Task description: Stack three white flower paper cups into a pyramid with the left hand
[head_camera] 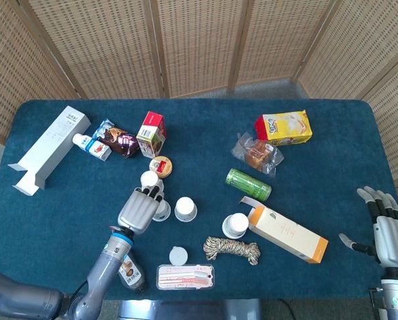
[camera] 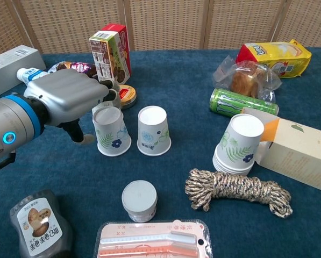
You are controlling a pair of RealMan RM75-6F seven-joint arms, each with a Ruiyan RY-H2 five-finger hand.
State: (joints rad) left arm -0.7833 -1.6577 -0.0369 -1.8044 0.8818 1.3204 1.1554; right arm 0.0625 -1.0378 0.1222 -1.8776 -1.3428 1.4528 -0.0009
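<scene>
Left hand (camera: 69, 97) has let go of a white flower paper cup (camera: 111, 130), fingers open behind it; cup stands upside down on the blue counter (camera: 192, 70), just beside a second inverted cup (camera: 154, 130) at its 3 o'clock, rims close, contact not clear. Third cup (head_camera: 149, 180) sits at 12 o'clock of the released one in the head view, mostly hidden behind the fingers in the chest view. Stack of cups (camera: 240, 144) well apart at 3 o'clock, touching the rope coil (camera: 236, 191). Right hand (head_camera: 387, 230) at counter's right edge, fingers spread, holding nothing.
</scene>
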